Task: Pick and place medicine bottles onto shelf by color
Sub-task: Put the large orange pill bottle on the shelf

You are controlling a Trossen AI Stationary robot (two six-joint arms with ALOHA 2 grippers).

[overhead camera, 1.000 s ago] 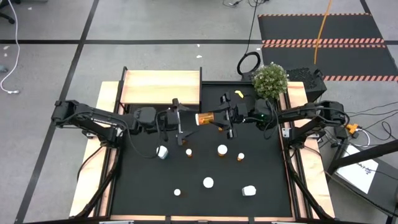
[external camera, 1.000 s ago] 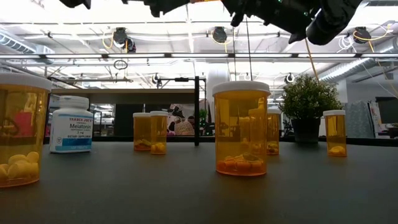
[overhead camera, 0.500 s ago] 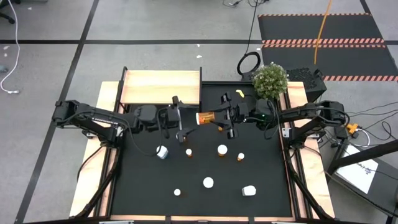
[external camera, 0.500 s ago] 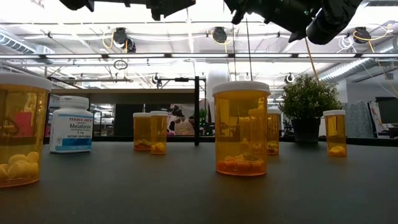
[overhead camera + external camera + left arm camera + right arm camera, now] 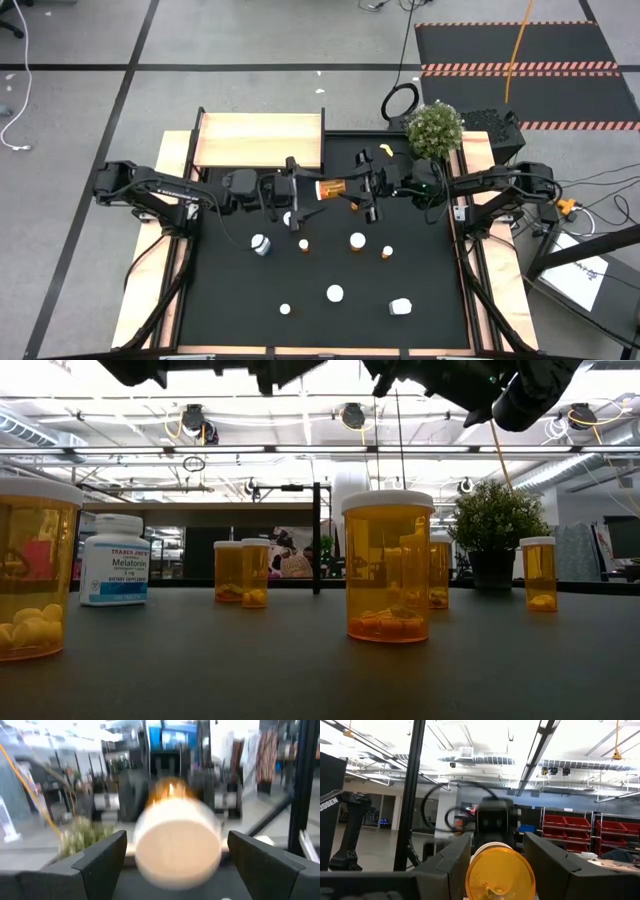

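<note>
Mid-air meeting over the black mat [image 5: 330, 320] — orange bottle [image 5: 333, 188] between two grippers.

Held lying on its side in the right gripper [image 5: 358, 190], fingers pinched on the amber body, white cap pointing toward the left arm. Just beside that cap, the left gripper [image 5: 297, 197], fingers spread wide — from the left wrist view the cap [image 5: 178, 845] sits in the gap between the two fingers [image 5: 100, 860], whether touching cannot be told. Above the mat's back part, just in front of the shelf [image 5: 260, 140], a bare light-wood board at the back left. Standing on the mat nearer the front: a white bottle with a blue label [image 5: 115, 559], several orange bottles with white caps, one large [image 5: 388, 565]. Behind the right arm, a small potted plant [image 5: 434, 128].
</note>
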